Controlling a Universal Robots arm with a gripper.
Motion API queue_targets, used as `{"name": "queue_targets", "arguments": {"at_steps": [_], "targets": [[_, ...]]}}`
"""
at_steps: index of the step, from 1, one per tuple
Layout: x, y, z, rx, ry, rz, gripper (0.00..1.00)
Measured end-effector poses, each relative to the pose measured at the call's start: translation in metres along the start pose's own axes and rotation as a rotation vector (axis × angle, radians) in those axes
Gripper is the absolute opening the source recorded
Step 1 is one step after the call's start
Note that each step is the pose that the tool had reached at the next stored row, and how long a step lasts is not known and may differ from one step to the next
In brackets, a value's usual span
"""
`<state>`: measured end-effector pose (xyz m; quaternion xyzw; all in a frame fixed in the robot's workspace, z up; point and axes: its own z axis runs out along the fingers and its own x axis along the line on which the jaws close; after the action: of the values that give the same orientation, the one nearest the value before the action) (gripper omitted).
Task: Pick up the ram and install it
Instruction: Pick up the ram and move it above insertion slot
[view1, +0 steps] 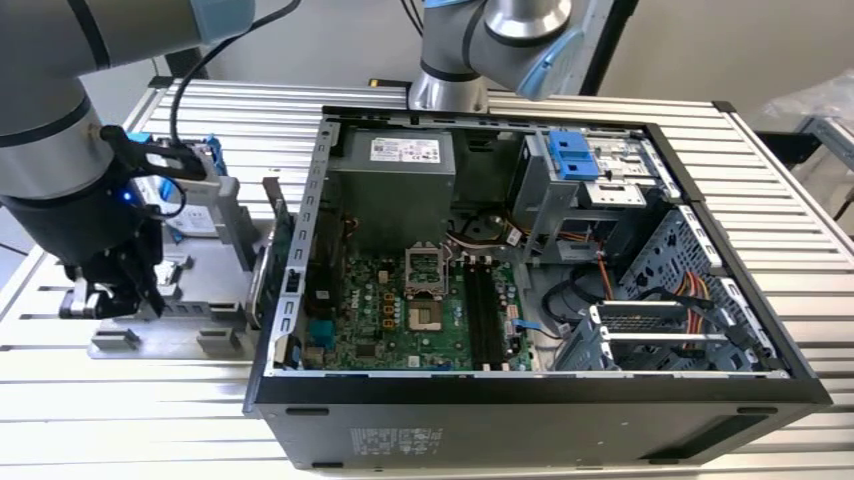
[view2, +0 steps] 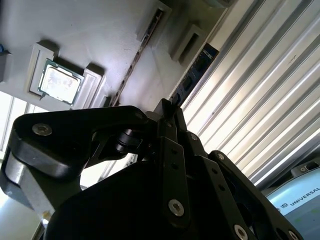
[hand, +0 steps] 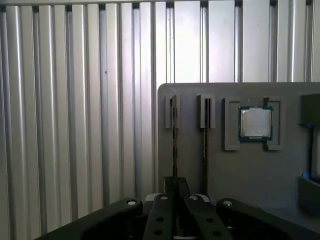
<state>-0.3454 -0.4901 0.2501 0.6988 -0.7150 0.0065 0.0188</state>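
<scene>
Under the arm's wrist, in the exterior view, the fingers (view1: 110, 300) hang low over a grey fixture plate (view1: 200, 290) on the ribbed bench (view1: 134, 420), and their state cannot be judged from here. A hard drive in a blue frame (view1: 187, 190) stands upright just beyond them. An open computer case (view1: 534, 395) with its black memory slots (view1: 483, 310) lies well away from them, toward the exterior view's right. In the second wrist view the fingers (view2: 170, 135) are drawn close together, their tips pinched on the ram (view2: 197, 65), a dark thin stick held edge-up above the slot nearest the plate's edge, just beside the bench ribs (view2: 250, 100). A second stick (view2: 135, 57) runs alongside it one slot farther from the fingers, and the square processor chip (view2: 60, 82) sits farther off again. In the first wrist view the fingers (hand: 169, 190) close narrowly on the ram (hand: 175, 135), which runs straight out from between them above its slot. The second stick (hand: 205, 132) lies parallel just beside it, and the processor chip (hand: 255, 123) rests in its pocket on the plate (hand: 250, 170).
</scene>
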Motion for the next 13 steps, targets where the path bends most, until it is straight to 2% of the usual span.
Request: {"name": "queue_targets", "arguments": {"at_steps": [13], "targets": [[0.0004,0.0001,-0.0111,-0.0004,0.0,0.0,0.0]]}}
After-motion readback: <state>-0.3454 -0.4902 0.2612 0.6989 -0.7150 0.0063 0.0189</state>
